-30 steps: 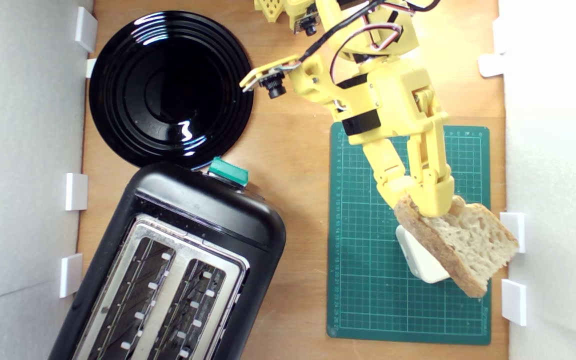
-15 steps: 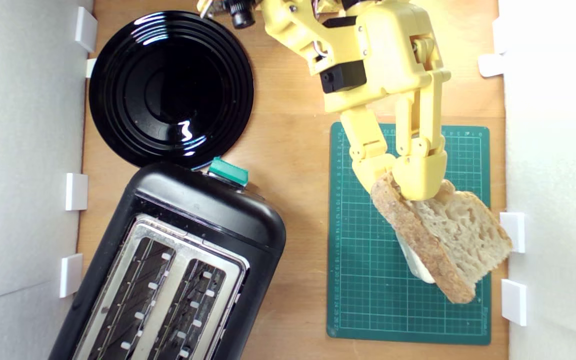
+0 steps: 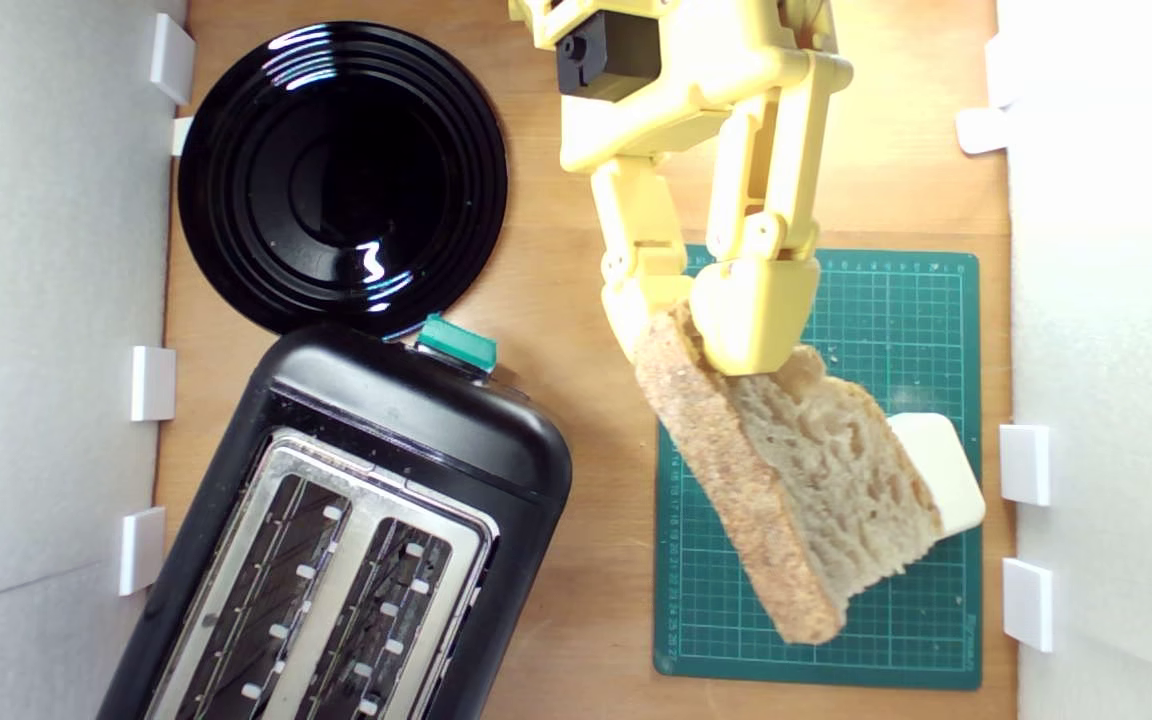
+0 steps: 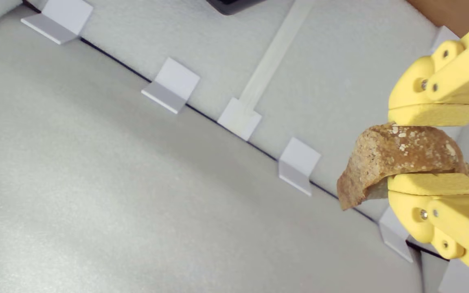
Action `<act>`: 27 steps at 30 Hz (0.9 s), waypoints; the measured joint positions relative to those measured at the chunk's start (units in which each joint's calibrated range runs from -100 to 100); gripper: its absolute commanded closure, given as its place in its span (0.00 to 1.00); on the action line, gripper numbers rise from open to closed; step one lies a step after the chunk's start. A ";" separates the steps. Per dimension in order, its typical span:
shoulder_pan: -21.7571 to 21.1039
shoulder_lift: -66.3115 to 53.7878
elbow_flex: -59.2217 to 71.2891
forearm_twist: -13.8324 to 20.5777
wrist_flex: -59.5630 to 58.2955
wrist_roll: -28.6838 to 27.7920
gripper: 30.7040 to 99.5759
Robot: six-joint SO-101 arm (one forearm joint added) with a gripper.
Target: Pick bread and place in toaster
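One slice of bread (image 3: 796, 480), one toaster (image 3: 356, 530) with two slots, one black plate (image 3: 341, 175), one green cutting mat (image 3: 921, 620), one cream box (image 3: 941, 470) and one yellow pincer (image 3: 701, 335) appear on the wooden worktop (image 3: 576, 290). Compared with half a second earlier, the pincer and bread have shifted toward the exterior view's left, so the slice now overhangs the mat's left edge, and the cream box, formerly almost hidden beneath the bread, is exposed at the slice's right side. The pincer is clamped on the bread at its upper end; in the wrist view the two yellow fingers (image 4: 434, 114) press the crust (image 4: 401, 152) from opposite sides. The bread is roughly triangular, with pale tan, holey crumb and a brown, flour-dusted crust along its left edge, and hangs above the mat, lifted off the worktop, well apart from the toaster, whose green lever knob (image 3: 456, 343) lies beside the plate.
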 measured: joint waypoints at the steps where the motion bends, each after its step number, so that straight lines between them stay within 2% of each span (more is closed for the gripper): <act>1: 1.10 1.01 -2.03 0.09 1.19 0.88 0.59; 10: 4.94 6.72 -14.42 0.00 11.02 7.45 0.59; 27: 11.17 7.31 -16.55 0.09 12.03 18.01 0.59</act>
